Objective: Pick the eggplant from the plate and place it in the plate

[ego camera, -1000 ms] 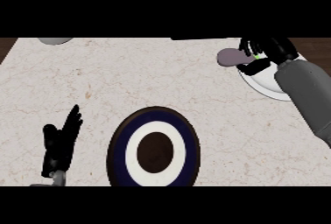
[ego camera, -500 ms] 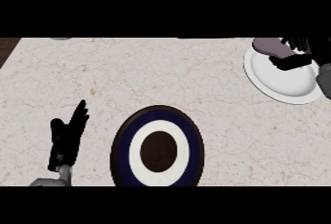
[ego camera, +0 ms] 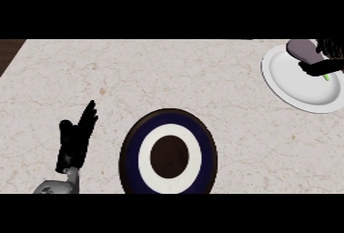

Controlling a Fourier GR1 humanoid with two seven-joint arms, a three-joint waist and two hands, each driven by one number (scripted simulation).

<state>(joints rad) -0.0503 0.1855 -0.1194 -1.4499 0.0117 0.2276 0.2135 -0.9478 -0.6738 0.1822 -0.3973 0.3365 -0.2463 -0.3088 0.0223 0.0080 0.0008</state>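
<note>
- The right hand (ego camera: 321,67) shows at the upper right edge of the view, over the far part of the white plate (ego camera: 295,91); its black fingers (ego camera: 310,69) are curled round the eggplant (ego camera: 304,51), so the hand is closed on it.
- The eggplant is greyish purple, with a small bright green bit showing beside the fingers (most likely its stem end, though too little shows to be sure). Its rounded end sticks out to the upper left of the hand, above the plate's far rim.
- Whether the eggplant touches the plate or is held just above it cannot be told from this angle.
- Little of the right arm shows; the hand comes in from the right edge of the view.
- The left hand (ego camera: 74,143) rests at the lower left, fingers straight and together, pointing up and slightly right, holding nothing. Its grey forearm (ego camera: 57,185) enters from the lower edge.
- Just to the right of the left hand lies a second plate (ego camera: 131,157), with a dark rim, a navy ring, a white ring and a dark brown centre.
- Both plates sit well apart on the pale speckled table (ego camera: 168,73).
</note>
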